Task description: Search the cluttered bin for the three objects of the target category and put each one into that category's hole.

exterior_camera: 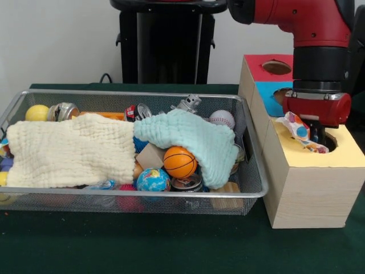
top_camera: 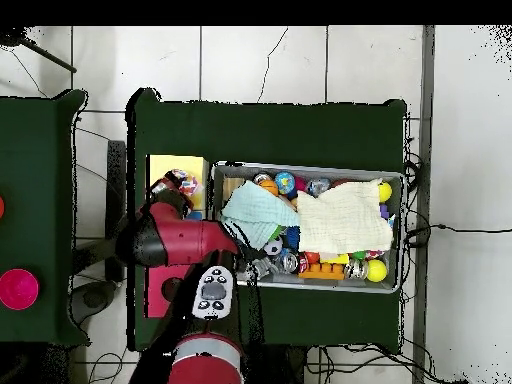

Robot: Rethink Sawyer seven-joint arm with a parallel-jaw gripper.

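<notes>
Claw (exterior_camera: 313, 136) over the round hole in the yellow top of the wooden box (exterior_camera: 311, 188), gripping a crumpled colourful wrapper (exterior_camera: 301, 132) that hangs just above the opening. Red and blue sections of the box behind, each with its own hole. Wire bin (exterior_camera: 251, 188) beside the box on the green worktop (exterior_camera: 171, 245), packed with clutter: cream cloth (exterior_camera: 68, 151) and mint cloth (exterior_camera: 191, 137) on top, orange basketball (exterior_camera: 179, 161), globe ball (exterior_camera: 153, 180), baseball (exterior_camera: 222, 119), yellow ball (exterior_camera: 37, 112), tin cans.
</notes>
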